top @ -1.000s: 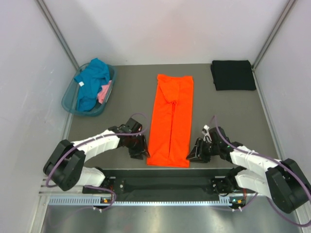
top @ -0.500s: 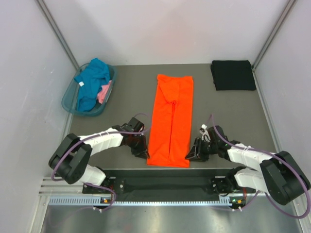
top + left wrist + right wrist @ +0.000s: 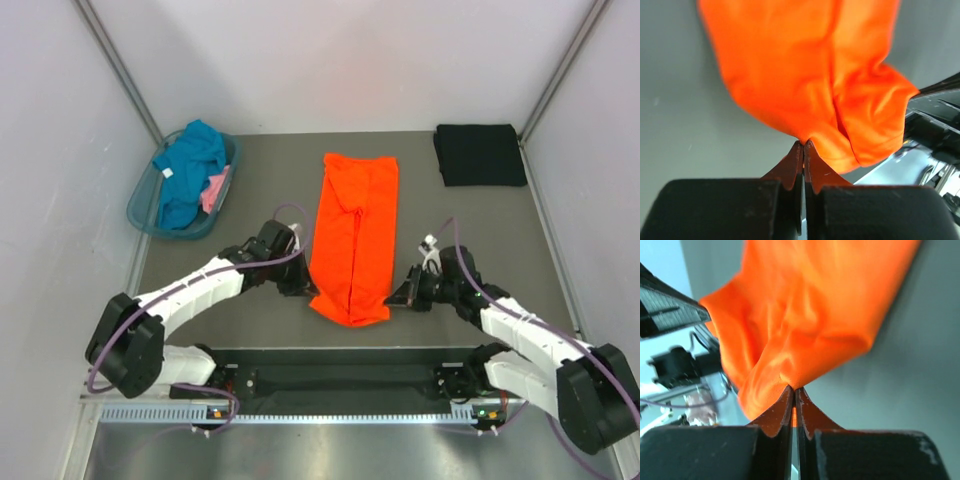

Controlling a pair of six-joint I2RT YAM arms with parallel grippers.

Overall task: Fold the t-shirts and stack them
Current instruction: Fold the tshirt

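A bright orange t-shirt [image 3: 355,230], folded into a long strip, lies down the middle of the table with its near end lifted and bunched. My left gripper [image 3: 306,290] is shut on the near left corner of that strip, the cloth [image 3: 805,85] pinched at its tips. On the other side my right gripper [image 3: 393,298] is shut on the near right corner, orange cloth [image 3: 805,325] hanging from it. A folded black t-shirt [image 3: 480,154] rests at the far right. Teal [image 3: 190,165] and pink [image 3: 214,190] t-shirts lie crumpled in the basket.
A translucent blue-green basket [image 3: 140,212] stands at the far left against the wall. White walls close in on both sides and the back. The black arm mount rail [image 3: 340,380] runs along the near edge.
Both grippers closed on the near corners of the orange t-shirt and lifted them away from the near edge, so the strip's near end is now raised and bunched.
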